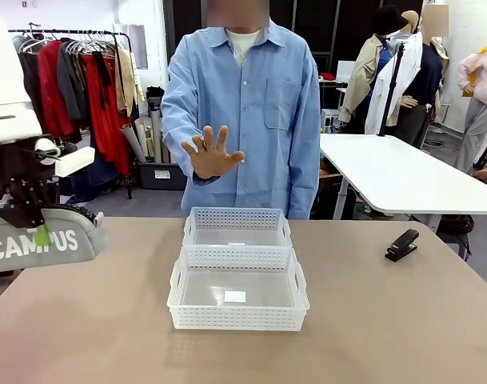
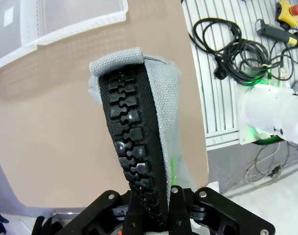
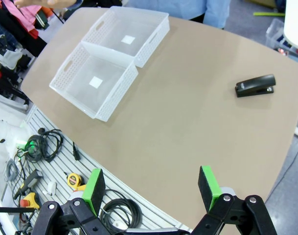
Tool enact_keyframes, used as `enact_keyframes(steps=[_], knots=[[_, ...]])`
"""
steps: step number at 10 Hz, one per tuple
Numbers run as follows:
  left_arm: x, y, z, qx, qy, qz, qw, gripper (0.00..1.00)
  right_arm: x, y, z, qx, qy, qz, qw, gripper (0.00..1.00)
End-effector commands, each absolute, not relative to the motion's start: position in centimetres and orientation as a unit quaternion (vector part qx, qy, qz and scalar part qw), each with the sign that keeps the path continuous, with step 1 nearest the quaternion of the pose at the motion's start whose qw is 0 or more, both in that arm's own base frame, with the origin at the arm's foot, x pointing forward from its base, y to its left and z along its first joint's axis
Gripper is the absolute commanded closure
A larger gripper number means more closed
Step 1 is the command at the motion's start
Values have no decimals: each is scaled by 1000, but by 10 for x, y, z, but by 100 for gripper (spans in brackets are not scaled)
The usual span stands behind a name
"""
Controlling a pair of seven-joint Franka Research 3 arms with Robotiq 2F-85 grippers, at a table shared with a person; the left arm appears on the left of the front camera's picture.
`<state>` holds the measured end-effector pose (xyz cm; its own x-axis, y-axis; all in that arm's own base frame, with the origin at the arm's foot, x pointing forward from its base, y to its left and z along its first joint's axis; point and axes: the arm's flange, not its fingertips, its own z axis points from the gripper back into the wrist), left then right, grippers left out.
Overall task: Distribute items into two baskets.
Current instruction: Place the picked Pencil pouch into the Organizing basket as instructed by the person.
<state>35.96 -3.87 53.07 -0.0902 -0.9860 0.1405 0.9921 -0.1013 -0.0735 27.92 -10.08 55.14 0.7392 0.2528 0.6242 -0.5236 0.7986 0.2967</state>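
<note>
At the table's left edge my left gripper (image 1: pixel 37 226) is shut on the grey "CAMPUS" pouch bag (image 1: pixel 37 238) and holds it above the table. The left wrist view shows the bag (image 2: pixel 158 103) hanging from my fingers by its black zipper edge (image 2: pixel 131 142). The two white baskets stand end to end in the table's middle, the near one (image 1: pixel 237 318) in front of the far one (image 1: pixel 237 216); both hold nothing. A small black stapler (image 1: pixel 402 244) lies at the right. My right gripper (image 3: pixel 151 188) hangs open, high above the table's near edge, with the stapler (image 3: pixel 256 85) ahead of it.
A person in a blue shirt stands at the far side, one hand (image 1: pixel 210 152) raised palm-out above the far basket. Cables and tools (image 3: pixel 41 147) lie on a slatted bench beside the table. A white table (image 1: pixel 403 172) stands at the back right.
</note>
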Motion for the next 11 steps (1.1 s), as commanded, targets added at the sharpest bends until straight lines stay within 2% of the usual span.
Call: enact_keyframes(steps=[1, 11], knots=[[357, -35, 531, -77, -21, -740, 668, 100, 279, -100, 552, 239, -293, 218, 900, 0], [357, -35, 531, -77, -21, -740, 668, 100, 279, -100, 552, 239, -293, 218, 900, 0]])
